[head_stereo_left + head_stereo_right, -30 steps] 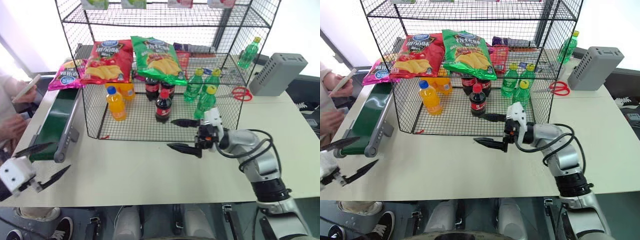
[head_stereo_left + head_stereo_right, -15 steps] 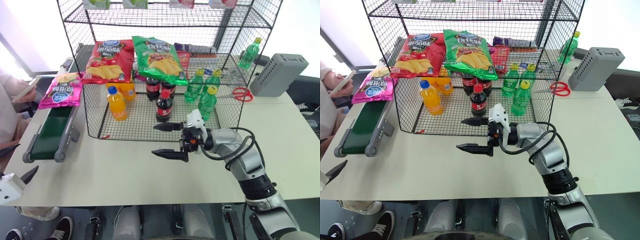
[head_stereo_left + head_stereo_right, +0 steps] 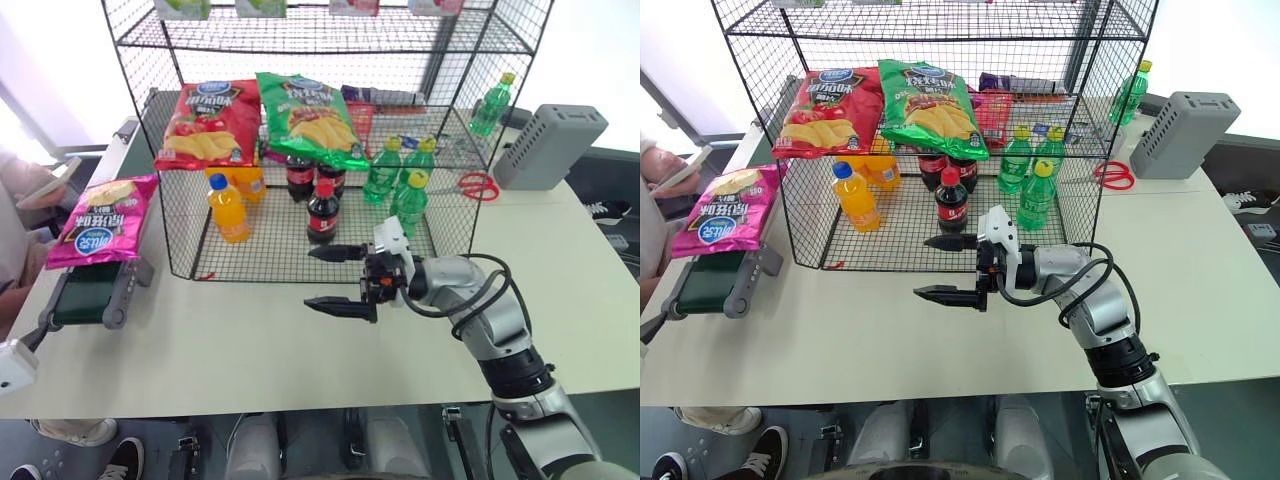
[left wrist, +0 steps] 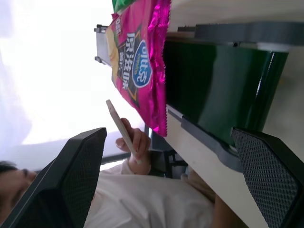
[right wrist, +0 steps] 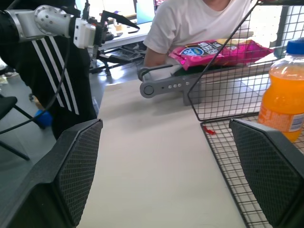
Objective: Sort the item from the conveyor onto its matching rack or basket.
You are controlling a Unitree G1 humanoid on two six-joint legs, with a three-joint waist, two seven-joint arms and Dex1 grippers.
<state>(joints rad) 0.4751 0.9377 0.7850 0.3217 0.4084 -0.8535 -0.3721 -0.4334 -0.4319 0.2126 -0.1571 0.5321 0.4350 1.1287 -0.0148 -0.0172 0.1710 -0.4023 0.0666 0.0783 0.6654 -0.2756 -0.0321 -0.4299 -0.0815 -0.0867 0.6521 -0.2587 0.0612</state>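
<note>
Hiding conveyor [image 3: 88, 303] belt: pink bag [image 3: 95, 219]; left gripper [image 5: 102, 26] mostly cut off.

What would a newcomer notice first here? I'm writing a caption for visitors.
First, the shiny magenta crisp bag lying on the green conveyor belt at the table's left edge. Next, the tall black wire rack at the back, with a red crisp bag and a green crisp bag above bottled drinks. In front of it, the right gripper hovers over the table, fingers wide apart.

The right tool [image 3: 341, 278] points leftward with fingers spread wide; the left tool [image 5: 108, 21] likewise gapes.
</note>
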